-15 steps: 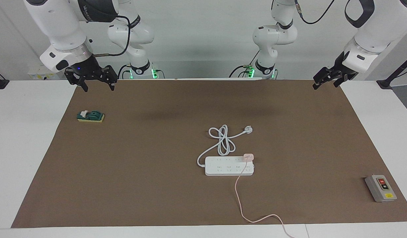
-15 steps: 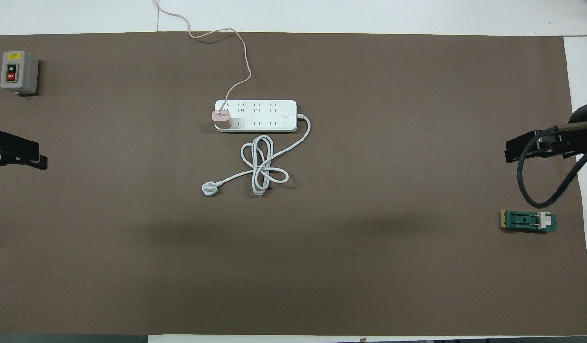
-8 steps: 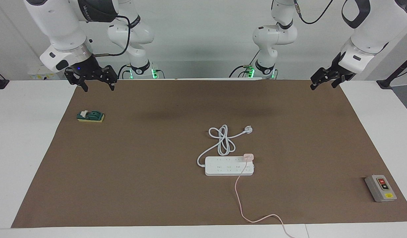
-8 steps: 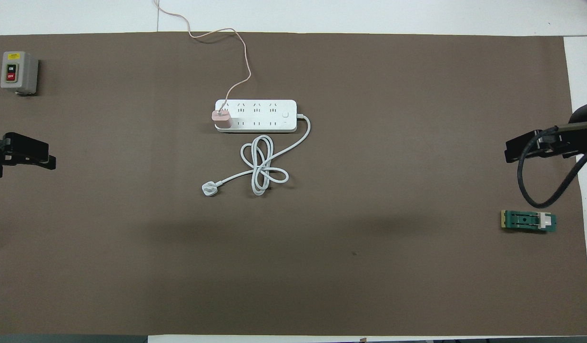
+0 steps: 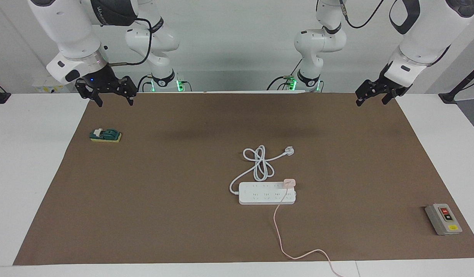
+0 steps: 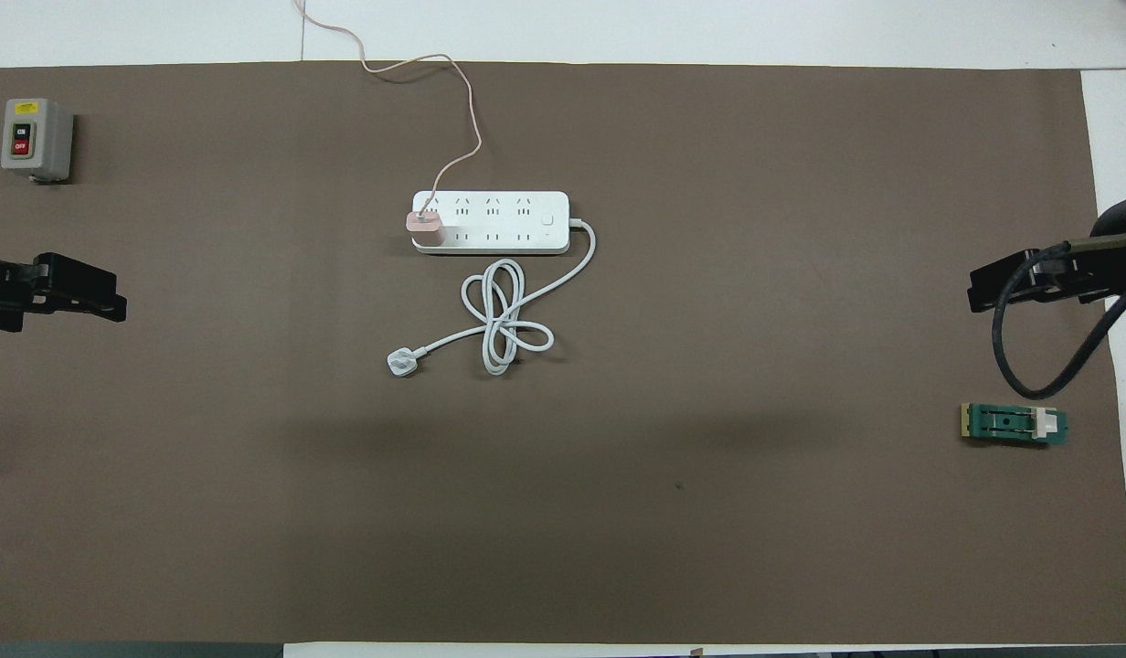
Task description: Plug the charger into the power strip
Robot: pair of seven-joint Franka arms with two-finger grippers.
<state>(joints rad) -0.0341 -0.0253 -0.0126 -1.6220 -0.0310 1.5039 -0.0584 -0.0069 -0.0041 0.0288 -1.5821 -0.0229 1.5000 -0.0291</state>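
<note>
Both arms raised at frame top, left gripper (image 5: pixel 371 97) and right gripper (image 5: pixel 113 97) open, empty; pink cube charger (image 5: pixel 289 182) seated in flat white power strip (image 5: pixel 260 195).

1. Grey rectangular switch box (image 6: pixel 36 139) at the left arm's end of the desk: its dark upper button carries white lettering that appears to read "ON", and its red lower button white lettering that appears to read "OFF"; both are only just legible in the overhead view.
2. The same switch box: a small yellow label above the buttons, its print too small to read.
3. Dark band on the white upper segment of the right arm (image 5: pixel 113 11): pale lettering, not legible.
</note>
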